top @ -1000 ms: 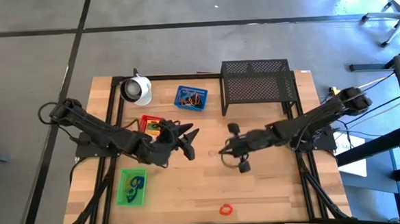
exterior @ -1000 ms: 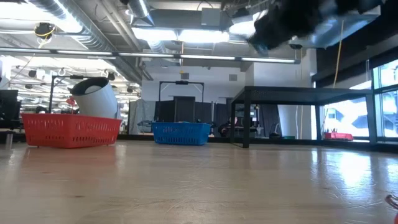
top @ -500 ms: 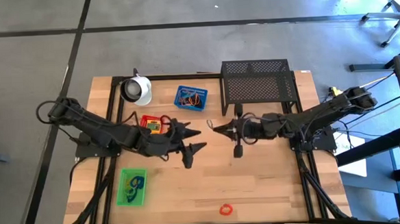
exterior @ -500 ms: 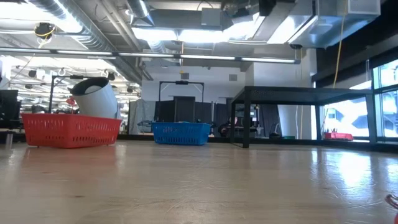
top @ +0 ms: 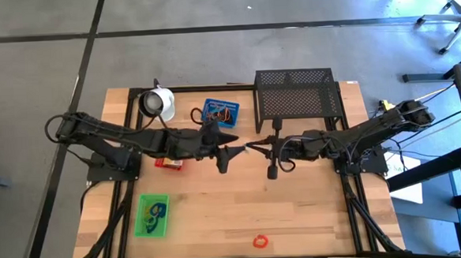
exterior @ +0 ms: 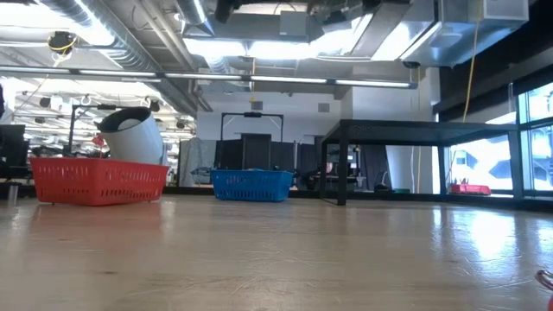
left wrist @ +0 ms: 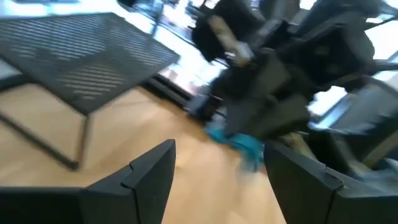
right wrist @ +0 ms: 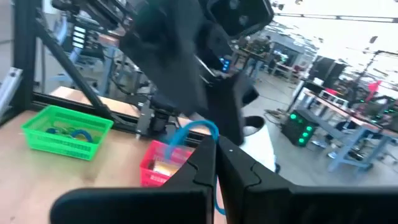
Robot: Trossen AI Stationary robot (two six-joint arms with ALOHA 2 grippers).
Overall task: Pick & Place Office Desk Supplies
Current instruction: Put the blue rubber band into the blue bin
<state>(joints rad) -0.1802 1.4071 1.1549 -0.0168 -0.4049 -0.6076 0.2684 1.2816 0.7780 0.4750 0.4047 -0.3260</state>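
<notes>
Both arms reach level toward mid-table, tips nearly meeting. The right gripper [top: 251, 148] is pinched together on a blue band loop [right wrist: 198, 132]. The left gripper [top: 233, 147] is spread apart, empty, near the blue tray [top: 220, 113].
</notes>
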